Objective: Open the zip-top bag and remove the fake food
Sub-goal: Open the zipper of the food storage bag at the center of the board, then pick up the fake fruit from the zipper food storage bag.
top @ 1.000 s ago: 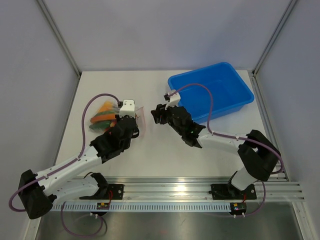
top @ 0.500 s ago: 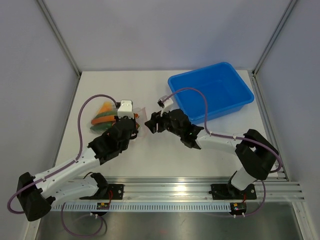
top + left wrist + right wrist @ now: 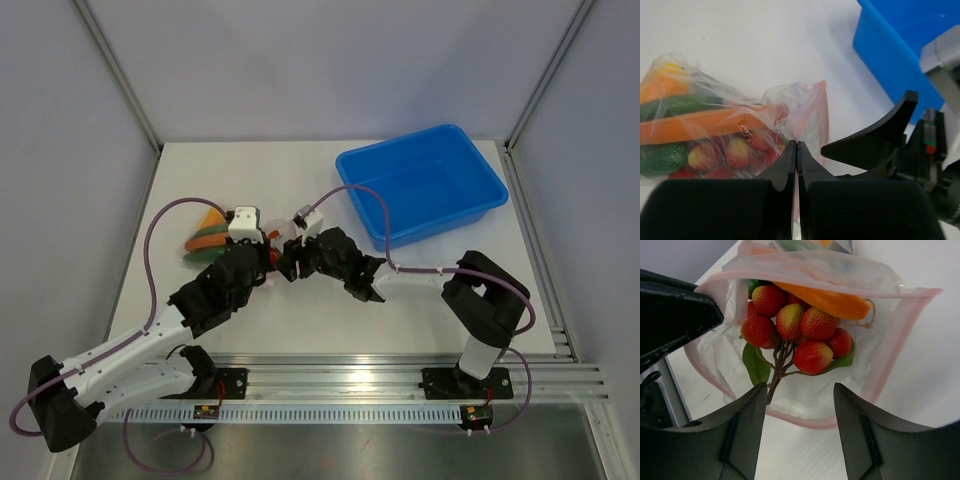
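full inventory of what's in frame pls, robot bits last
zip-top bag: one, clear with pink zip strip, table's left half, mouth looks open
strawberry cluster: one, red with green leaves, in the bag near the mouth
orange piece: at least one, orange, in the bag behind the strawberries
green pieces: two seen, green, deeper in the bag
bin: one, blue, far right
table: one, white
left gripper: black, shut on the bag's edge
right gripper: black, open, at the bag's mouth

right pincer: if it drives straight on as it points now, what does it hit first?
The right pincer would most likely meet the zip-top bag at its open mouth, then the red berry bunch inside it; depth is unclear.
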Robot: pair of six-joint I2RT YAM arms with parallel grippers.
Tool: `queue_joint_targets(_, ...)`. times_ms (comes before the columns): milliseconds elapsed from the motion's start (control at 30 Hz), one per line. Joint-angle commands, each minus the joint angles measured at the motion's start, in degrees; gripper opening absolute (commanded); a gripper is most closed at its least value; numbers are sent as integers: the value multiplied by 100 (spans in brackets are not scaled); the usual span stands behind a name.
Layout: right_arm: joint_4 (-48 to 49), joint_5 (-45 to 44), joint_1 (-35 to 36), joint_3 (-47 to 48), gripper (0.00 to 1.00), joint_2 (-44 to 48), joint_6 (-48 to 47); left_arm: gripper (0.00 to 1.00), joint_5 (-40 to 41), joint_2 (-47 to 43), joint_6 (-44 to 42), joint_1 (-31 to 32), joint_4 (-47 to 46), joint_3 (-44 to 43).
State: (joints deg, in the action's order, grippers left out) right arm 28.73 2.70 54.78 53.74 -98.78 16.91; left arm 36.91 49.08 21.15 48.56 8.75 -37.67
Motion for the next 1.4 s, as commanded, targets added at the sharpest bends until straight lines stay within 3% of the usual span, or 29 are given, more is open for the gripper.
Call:
queue_joint_targets(0,510,47,155,269,63,-237,14,0,-307,-136,170,-13,-577,-47)
queue_joint_targets(533,941,-525,208,374,74,-783,199,0,-588,-496,390,-4,-533,23)
queue_joint_targets(800,687,-323,208,620,72,-1020,287,0,-571,-522,390,-13,-541,49)
queue_joint_targets(900,511,-296,208,708,63,-1047,296,0,-518,-522,399,-13,-541,49)
queue_joint_targets(933,398,-296,208,752,54,-1047,304,0,-483,-496,416,-13,-541,58)
queue_joint_targets(1100,317,-305,199,761,30,-933,322,0,-342,-329,443,-21,-498,23)
queue_joint_targets(1367,511,-657,208,445,22,-485,252,0,-377,57,583,-109,-383,-74)
